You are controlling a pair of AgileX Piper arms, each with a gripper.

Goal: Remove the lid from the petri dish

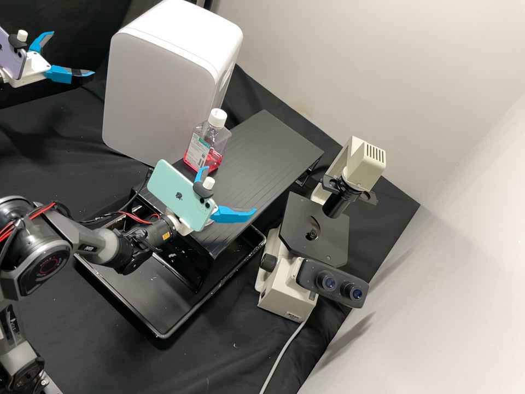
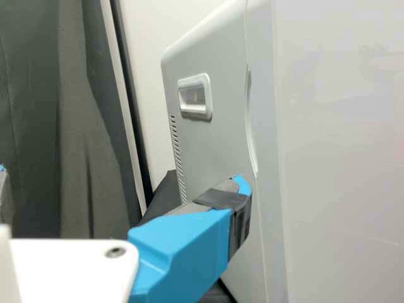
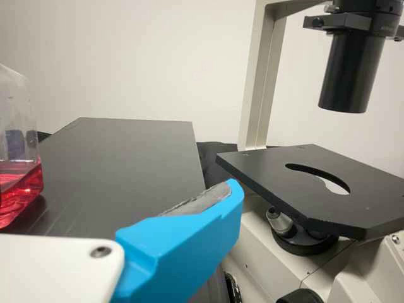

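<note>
Both hang spread open, the left claw (image 1: 73, 53) beside the white box (image 1: 164, 82), the right claw (image 1: 231, 189) over the black platform (image 1: 273, 158).

wall (image 1: 383, 54): plain white | bench (image 1: 219, 355): black cloth | curtain (image 2: 38, 126): dark

The right arm (image 1: 98, 243) was dark grey and rounded, with a red ring (image 1: 48, 266) on one joint and red and black cables (image 1: 139, 216) at its wrist. The right claw (image 1: 229, 191) and the left claw (image 1: 70, 53) each had a white body, bright blue fingers (image 3: 183, 243) and a silver screw (image 3: 101, 252).
</note>
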